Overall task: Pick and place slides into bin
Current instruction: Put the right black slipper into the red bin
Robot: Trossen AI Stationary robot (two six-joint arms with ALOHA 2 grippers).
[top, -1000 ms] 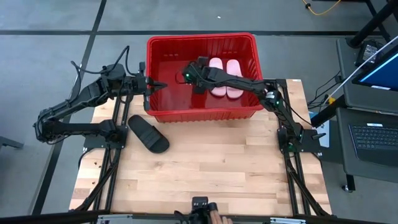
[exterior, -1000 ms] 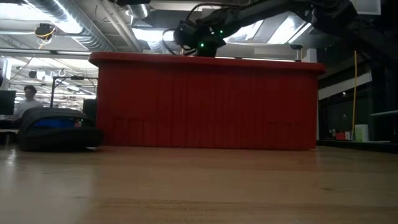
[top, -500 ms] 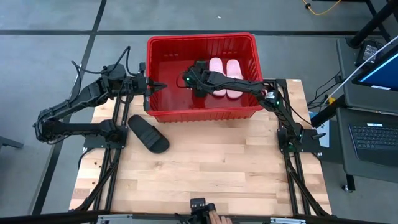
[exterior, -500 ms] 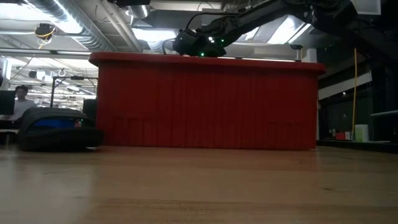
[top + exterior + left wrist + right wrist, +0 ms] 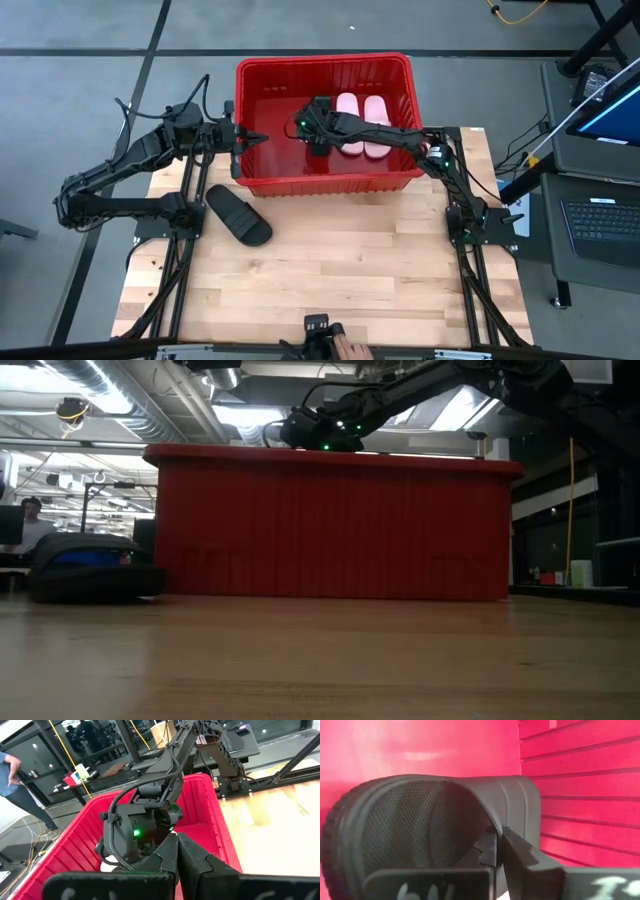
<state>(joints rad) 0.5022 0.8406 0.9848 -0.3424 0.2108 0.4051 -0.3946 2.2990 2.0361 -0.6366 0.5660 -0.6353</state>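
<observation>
Black rubber is clamped between the fingers of the right tool (image 5: 497, 851), which is closed on the strap of a black slide (image 5: 435, 820) and positioned low inside the red bin (image 5: 325, 180), just beside the two pale pink slides (image 5: 360, 125) lying side by side on the bin floor. The left tool (image 5: 258, 137) is held over the bin's left rim with its fingers pressed together and nothing gripped. A second black slide (image 5: 238, 214) is located on the wooden counter (image 5: 330, 270) near the bin's front-left corner.
</observation>
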